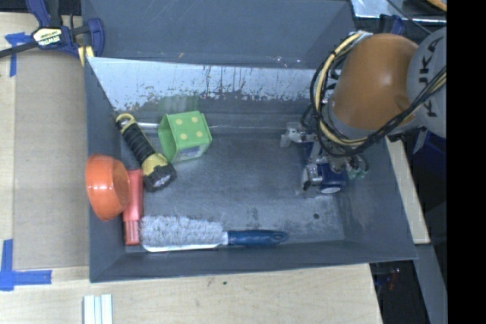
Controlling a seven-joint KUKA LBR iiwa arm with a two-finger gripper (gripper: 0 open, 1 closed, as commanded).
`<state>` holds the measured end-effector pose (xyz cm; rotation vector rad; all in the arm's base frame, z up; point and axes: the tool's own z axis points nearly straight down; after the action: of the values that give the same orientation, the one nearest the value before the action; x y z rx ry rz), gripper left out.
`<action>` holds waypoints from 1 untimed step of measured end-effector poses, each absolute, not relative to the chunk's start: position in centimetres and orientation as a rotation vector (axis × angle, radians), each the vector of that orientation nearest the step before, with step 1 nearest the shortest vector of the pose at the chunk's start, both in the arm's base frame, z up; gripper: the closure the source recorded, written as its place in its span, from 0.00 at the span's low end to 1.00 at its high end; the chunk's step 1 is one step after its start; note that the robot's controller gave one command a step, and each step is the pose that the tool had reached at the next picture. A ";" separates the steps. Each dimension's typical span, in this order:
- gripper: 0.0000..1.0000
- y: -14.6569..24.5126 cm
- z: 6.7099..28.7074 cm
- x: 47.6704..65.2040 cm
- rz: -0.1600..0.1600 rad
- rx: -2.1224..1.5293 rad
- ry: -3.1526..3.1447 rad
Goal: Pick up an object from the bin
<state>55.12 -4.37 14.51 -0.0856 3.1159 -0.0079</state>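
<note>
My gripper [316,172] is low over the bin floor on the right side, partly hidden under the arm's orange cover. A small dark blue thing [333,177] lies right against its lower end; whether it is gripped I cannot tell. The nearest other loose thing is a brush [199,233] with white bristles and a blue handle, lying along the front wall to the gripper's lower left, well apart from it.
A green die-like cube [187,135] rests near the back wall at the left. Beside it lies a black and yellow torch [144,152]. An orange scoop with a red handle [108,187] lies against the left wall. Bare floor stretches between these and the gripper.
</note>
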 end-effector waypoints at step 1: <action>0.00 -8.6 23.6 55.8 -0.009 0.023 3.123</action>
<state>55.84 -8.59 23.62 0.0233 3.1227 -0.0090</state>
